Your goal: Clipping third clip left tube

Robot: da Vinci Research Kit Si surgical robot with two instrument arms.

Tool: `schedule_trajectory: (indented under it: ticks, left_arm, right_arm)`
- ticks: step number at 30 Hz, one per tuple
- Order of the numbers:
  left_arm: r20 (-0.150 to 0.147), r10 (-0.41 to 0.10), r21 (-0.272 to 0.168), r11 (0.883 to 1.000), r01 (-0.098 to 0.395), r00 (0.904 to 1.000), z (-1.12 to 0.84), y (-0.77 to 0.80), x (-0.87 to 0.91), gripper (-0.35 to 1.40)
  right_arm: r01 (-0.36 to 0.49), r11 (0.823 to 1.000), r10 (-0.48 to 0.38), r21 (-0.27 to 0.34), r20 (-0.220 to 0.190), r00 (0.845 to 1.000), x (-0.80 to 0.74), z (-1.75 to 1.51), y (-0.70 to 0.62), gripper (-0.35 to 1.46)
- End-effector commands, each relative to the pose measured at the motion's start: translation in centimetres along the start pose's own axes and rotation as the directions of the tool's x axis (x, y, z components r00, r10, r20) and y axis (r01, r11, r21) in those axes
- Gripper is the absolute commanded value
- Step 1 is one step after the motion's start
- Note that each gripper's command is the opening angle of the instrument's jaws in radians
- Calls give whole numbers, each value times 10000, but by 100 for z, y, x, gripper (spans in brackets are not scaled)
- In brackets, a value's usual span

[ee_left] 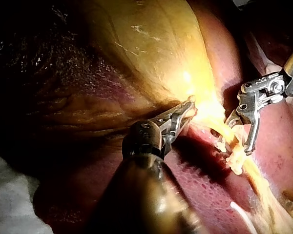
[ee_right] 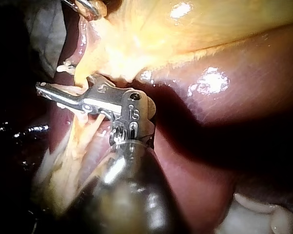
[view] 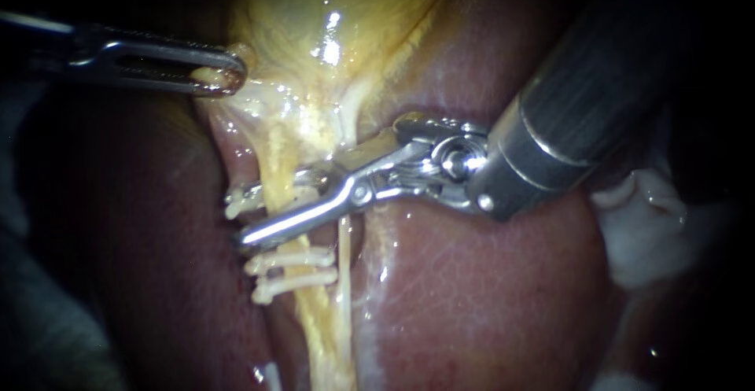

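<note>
The right instrument (view: 250, 219) has its jaws released and set apart, straddling the yellow, cord-like left tube (view: 277, 163). A white plastic clip (view: 240, 200) crosses the tube between them. Two more white clips (view: 291, 259) sit on the tube just outside one jaw. The left instrument (view: 220, 72), well apart, has its jaws clenched on the edge of the pale yellow gallbladder (view: 354, 13).

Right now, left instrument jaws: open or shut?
Shut on the gallbladder: the left instrument pinches its yellow edge between both jaws, tissue tented toward it; left wrist view shows no gap.
</note>
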Motion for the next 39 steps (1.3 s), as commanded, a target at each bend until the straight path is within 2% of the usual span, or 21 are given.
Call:
schedule_trajectory:
  ticks: [1, 5, 10, 17, 39]
  left_arm:
    - [-1, 2, 0, 10000, -2, 10000, 0, 0, 0, -35]
    - [-1, 2, 0, 10000, -2, 10000, 0, 0, 0, -35]
    - [-1, 3, 0, 10000, -3, 10000, 0, 0, 0, -35]
    - [-2, 4, 1, 10000, -4, 10000, 1, -1, -1, -35]
    - [-13, 8, 20, 10000, -8, 10000, -1, -1, -1, -35]
  right_arm:
    - [12, 9999, -11, -123, 130, 9999, -4, -1, 4, 45]
    - [90, 9993, -73, -369, 450, 9990, -19, -4, 15, 45]
    - [51, 9990, -27, -437, 560, 9984, -33, -3, 24, 45]
    - [-6, 9990, 32, -447, 590, 9983, -35, -7, 23, 45]
    - [40, 9945, 92, -1043, 1258, 9920, -42, -44, 28, 45]
